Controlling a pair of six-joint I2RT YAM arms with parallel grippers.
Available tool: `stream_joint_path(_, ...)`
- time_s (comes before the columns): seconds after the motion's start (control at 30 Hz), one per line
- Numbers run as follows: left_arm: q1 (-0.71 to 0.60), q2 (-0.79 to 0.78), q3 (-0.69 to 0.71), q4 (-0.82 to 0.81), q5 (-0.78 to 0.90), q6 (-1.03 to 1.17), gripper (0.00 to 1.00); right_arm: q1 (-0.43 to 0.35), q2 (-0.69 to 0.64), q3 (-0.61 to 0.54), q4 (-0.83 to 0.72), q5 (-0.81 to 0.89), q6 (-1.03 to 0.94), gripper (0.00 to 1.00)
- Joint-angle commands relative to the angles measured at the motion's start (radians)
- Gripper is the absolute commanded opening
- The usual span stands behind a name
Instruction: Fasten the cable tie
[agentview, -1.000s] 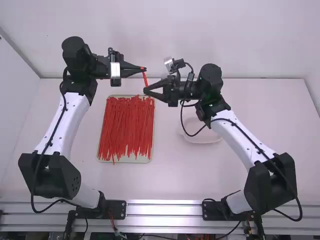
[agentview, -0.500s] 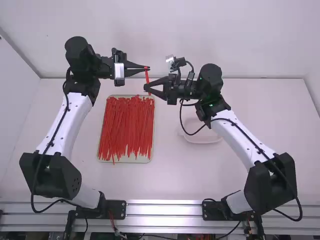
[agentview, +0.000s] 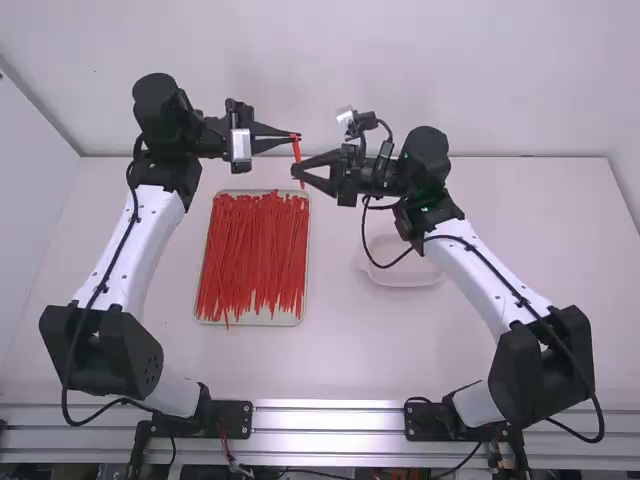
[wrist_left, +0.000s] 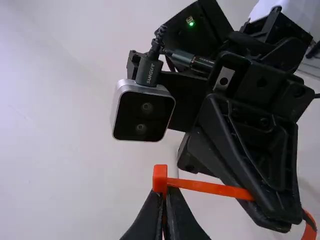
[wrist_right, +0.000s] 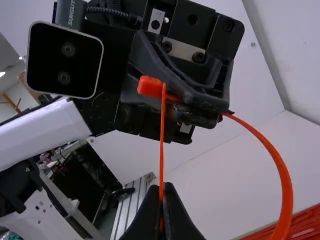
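Observation:
A single red cable tie hangs in the air above the table's far side, held between both grippers. My left gripper is shut on the tie's square head, and the strap runs away towards the other arm. Just below and right of it, my right gripper is shut on the strap. In the right wrist view the head sits against the left gripper's fingers, and the tail curves off in a loop.
A shallow tray with a pile of dozens of red cable ties lies under the grippers, left of the middle. A clear shallow dish rests under the right arm. Bare white table stretches to the right and at the front.
The right gripper has moved a little, staying at the same height. Both grippers have drifted slightly right. Both holds are unchanged.

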Motion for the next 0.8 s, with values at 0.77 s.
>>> stream_joint_path(0.77,-0.031,-0.009,0.02,0.016,-0.058,0.003,0.02,-0.002,0.002,0.024,-0.004,0.019,0.011,0.0)
